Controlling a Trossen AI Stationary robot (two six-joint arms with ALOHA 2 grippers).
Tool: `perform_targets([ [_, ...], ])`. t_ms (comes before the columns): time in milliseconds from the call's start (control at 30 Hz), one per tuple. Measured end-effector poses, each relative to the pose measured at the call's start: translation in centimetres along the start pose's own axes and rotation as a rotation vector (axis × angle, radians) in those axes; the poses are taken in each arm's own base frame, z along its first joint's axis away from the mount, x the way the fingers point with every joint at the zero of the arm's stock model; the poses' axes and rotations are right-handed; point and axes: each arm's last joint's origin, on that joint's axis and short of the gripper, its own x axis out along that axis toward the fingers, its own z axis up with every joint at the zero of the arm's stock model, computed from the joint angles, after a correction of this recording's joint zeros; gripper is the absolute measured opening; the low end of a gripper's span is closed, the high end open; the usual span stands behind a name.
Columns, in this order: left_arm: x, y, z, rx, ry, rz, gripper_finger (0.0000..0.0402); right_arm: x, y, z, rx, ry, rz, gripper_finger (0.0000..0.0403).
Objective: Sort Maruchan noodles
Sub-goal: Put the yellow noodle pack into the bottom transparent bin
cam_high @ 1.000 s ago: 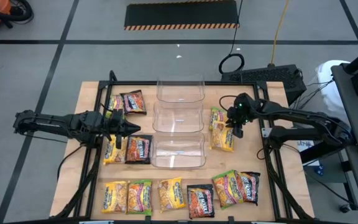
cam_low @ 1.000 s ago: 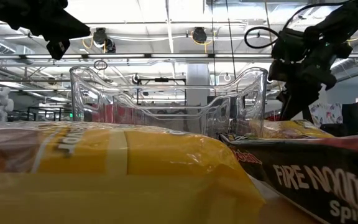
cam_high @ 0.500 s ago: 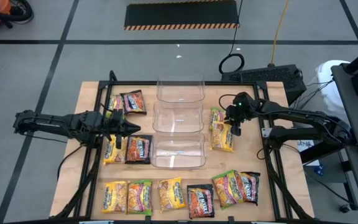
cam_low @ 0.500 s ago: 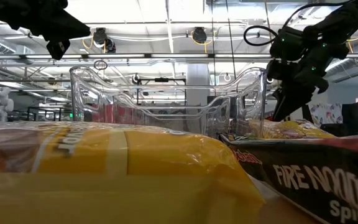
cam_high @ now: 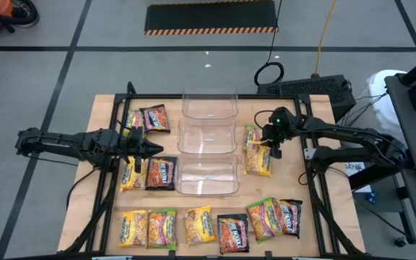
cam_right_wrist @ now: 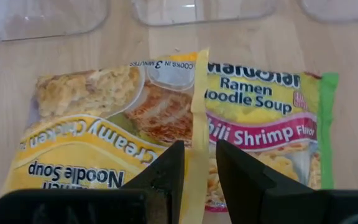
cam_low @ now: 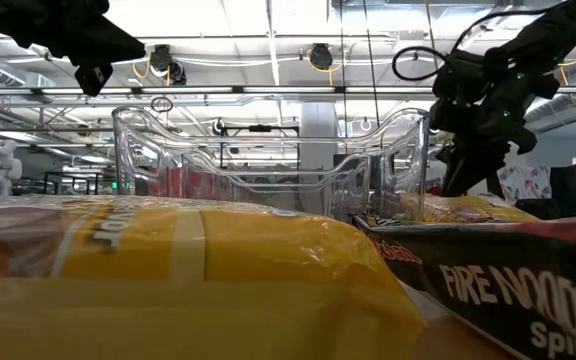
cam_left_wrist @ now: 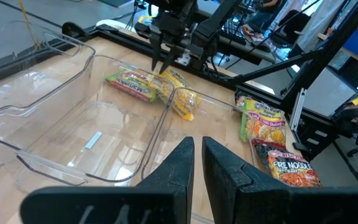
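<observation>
Two Maruchan packets lie flat on the table right of the clear bins: a yellow Creamy Chicken one (cam_high: 258,162) (cam_right_wrist: 92,143) and a green-edged Chili Shrimp one (cam_high: 252,136) (cam_right_wrist: 266,118), their ends overlapping. My right gripper (cam_high: 274,150) (cam_right_wrist: 200,149) stands over that overlap, pointing down, open around the yellow packet's end strip. My left gripper (cam_high: 152,149) (cam_left_wrist: 198,146) hovers shut above the table's left side, beside a dark packet (cam_high: 161,173), touching nothing. My right gripper has the yellow packet's end seam (cam_right_wrist: 199,106) between its two fingers, coming from above and pointing down. The seam runs along the gap between the fingers, where it overlaps the green packet. Both packets rest flat on the table.
Three clear bins (cam_high: 206,136) stand in a column at the table's middle. More packets lie in a row along the near edge (cam_high: 193,225) and in a group on the left (cam_high: 146,119). A dark packet and a yellow one fill the low view's foreground (cam_low: 488,280).
My right gripper has shifted slightly toward the table's left and settled over the seam between the two packets. The left arm and the packets have kept still.
</observation>
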Motion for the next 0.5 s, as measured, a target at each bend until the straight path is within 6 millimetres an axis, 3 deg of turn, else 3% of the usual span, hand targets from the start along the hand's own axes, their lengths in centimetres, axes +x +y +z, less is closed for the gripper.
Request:
perform_targets([
  [500,0.00,-0.01,0.01,0.000,0.000,-0.001,0.0037,0.96,-0.85,-0.52,0.046,0.003,0.102,0.0086],
])
